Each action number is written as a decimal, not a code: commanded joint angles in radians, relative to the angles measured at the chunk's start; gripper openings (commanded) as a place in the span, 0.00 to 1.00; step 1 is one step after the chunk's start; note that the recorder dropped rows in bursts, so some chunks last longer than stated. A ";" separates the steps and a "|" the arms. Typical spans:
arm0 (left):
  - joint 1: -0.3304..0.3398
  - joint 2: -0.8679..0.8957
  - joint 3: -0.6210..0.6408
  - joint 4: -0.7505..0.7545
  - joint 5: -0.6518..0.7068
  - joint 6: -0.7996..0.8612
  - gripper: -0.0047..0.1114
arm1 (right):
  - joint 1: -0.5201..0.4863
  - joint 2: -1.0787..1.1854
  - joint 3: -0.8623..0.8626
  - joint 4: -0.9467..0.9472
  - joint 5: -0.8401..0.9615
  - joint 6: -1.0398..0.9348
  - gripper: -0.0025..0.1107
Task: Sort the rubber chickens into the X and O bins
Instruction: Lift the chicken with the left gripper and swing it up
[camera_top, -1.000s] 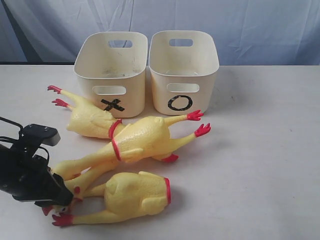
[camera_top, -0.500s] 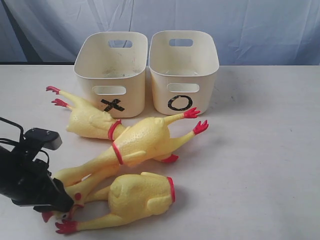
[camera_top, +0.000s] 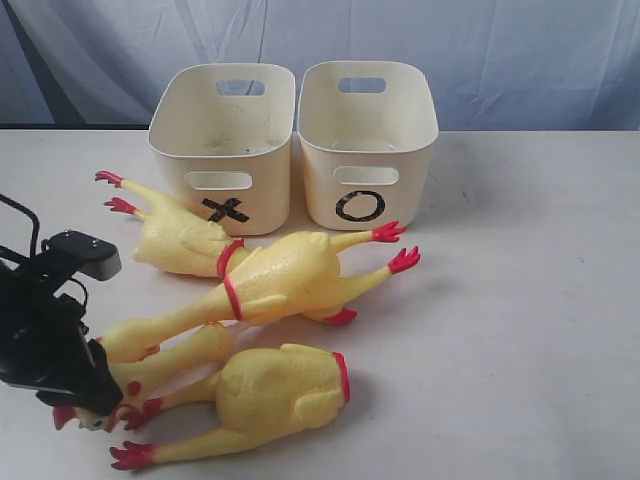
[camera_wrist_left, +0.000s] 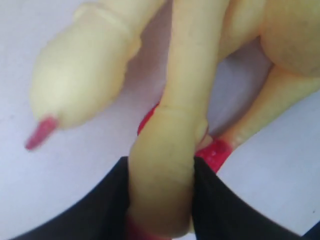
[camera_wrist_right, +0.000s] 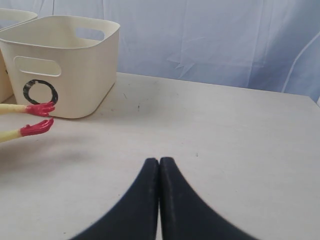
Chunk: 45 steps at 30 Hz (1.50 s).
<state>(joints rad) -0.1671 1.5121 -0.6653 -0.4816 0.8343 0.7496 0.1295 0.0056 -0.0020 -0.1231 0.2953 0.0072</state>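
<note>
My left gripper (camera_top: 98, 392) is shut on the long yellow neck of a rubber chicken (camera_top: 170, 362) at the front left, and its red-combed head (camera_top: 72, 416) sticks out below the jaws. In the left wrist view the black fingers (camera_wrist_left: 107, 200) squeeze that neck (camera_wrist_left: 162, 185) from both sides. Another chicken (camera_top: 290, 272) lies across the middle, a body piece (camera_top: 180, 245) behind it, and a headless body (camera_top: 280, 385) in front. The X bin (camera_top: 250, 185) and O bin (camera_top: 400, 185) stand side by side at the back. My right gripper (camera_wrist_right: 159, 161) is shut on nothing over bare table.
The right wrist view shows the O bin (camera_wrist_right: 75, 65) with two red chicken feet (camera_wrist_right: 40, 109) in front of it. A blue cloth backdrop (camera_top: 520, 50) hangs behind the table. The table's right half (camera_top: 530, 300) is bare.
My left gripper has drawn back to the left and slightly up with the neck in it, so the chicken's head now shows below it. The other chickens shifted slightly.
</note>
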 joint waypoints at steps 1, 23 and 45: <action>-0.005 -0.021 -0.044 0.126 0.096 -0.102 0.04 | 0.001 -0.006 0.002 0.001 -0.006 -0.007 0.02; -0.005 -0.173 -0.219 0.319 0.387 -0.119 0.04 | 0.001 -0.006 0.002 0.001 -0.006 -0.007 0.02; -0.005 -0.281 -0.213 0.234 0.387 -0.163 0.04 | 0.001 -0.006 0.002 0.001 -0.006 -0.007 0.02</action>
<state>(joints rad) -0.1671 1.2381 -0.8852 -0.2140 1.2346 0.5975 0.1295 0.0056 -0.0020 -0.1231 0.2953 0.0072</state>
